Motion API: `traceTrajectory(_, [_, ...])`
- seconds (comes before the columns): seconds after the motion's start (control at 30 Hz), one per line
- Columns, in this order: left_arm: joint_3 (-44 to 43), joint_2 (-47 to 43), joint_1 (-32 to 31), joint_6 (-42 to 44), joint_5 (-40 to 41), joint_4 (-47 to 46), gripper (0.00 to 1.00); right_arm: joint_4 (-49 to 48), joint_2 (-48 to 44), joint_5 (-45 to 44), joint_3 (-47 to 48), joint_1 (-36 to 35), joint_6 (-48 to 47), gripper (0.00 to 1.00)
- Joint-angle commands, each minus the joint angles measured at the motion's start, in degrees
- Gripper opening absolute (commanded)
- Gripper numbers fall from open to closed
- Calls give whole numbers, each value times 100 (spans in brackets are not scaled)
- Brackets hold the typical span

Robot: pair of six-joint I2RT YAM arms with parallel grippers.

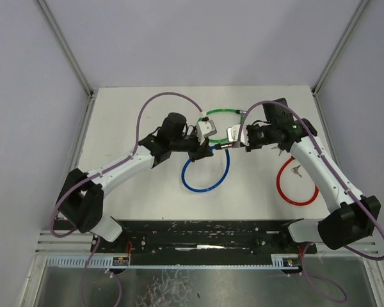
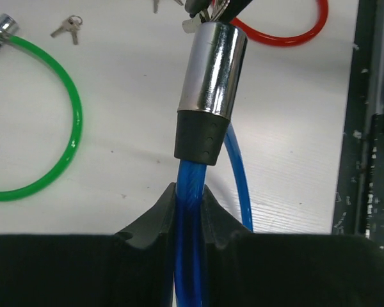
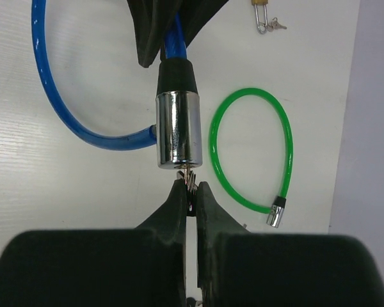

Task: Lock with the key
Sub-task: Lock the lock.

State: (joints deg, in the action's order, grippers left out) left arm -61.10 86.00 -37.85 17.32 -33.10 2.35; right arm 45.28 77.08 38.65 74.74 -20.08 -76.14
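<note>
One white tabletop (image 1: 147, 192), grey walls (image 1: 192, 38) 9 to 3 o'clock, left gripper (image 2: 191, 192) clamping blue cable lock (image 2: 211, 70), right gripper (image 3: 191, 188) pinching key (image 3: 191, 174)

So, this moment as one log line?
left claw: shut on blue cable | right claw: shut on key | key: at chrome cylinder

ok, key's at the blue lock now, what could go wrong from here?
1. The left gripper pinches the blue cable below the chrome barrel, not the barrel, so it may twist with the key.
2. The right gripper holds only a sliver of the key; it could slip or bend.
</note>
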Motion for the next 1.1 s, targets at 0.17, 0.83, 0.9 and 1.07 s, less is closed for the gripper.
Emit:
traceTrajectory(0.17, [240, -555, -200, 224, 628, -437, 0, 584, 654, 134, 951, 244, 747, 0])
traceTrajectory(0.83, [1532, -1526, 681, -1807, 1747, -2533, 0, -993, 349, 1220, 173, 566, 3360, 0])
traceTrajectory(0.9, [1458, -1453, 974, -2564, 2120, -2510, 0, -1205, 300, 1439, -12, 570, 3675, 0])
traceTrajectory(1.07, [1470, -1033, 1987, -4152, 1921, -2796, 0, -1543, 519, 2082, -448, 583, 4339, 0])
